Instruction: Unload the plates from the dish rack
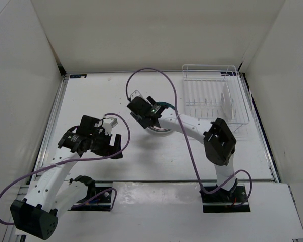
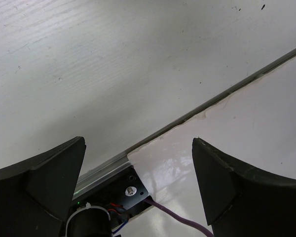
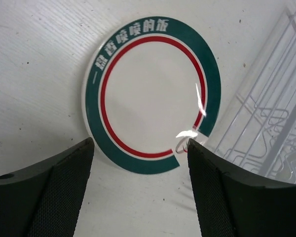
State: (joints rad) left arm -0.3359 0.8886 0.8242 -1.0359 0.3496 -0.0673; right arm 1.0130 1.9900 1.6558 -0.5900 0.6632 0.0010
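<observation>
1. The right gripper (image 3: 139, 148) is held spread above a round white plate with green rim band and red inner ring (image 3: 153, 94), which is laid flat on the white table (image 1: 91, 96) just left of the white wire dish rack (image 1: 210, 65).
2. A second white plate (image 1: 226, 103) is seen upright in the rack's right part.
3. The left gripper (image 2: 138, 148) is held spread and empty over the table's near left.

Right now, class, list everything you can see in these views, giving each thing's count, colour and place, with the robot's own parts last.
Plate on the table: one, white with green rim and red inner ring, lying flat left of the rack, under the right end effector.
Plate in the rack: one visible, white, standing on edge towards the rack's right side.
Dish rack: one, white wire, far right of the table.
Table: one, white.
Cables: two, purple, one along each arm.
Left end effector: one, black, open, empty.
Right end effector: one, black, open, empty.
</observation>
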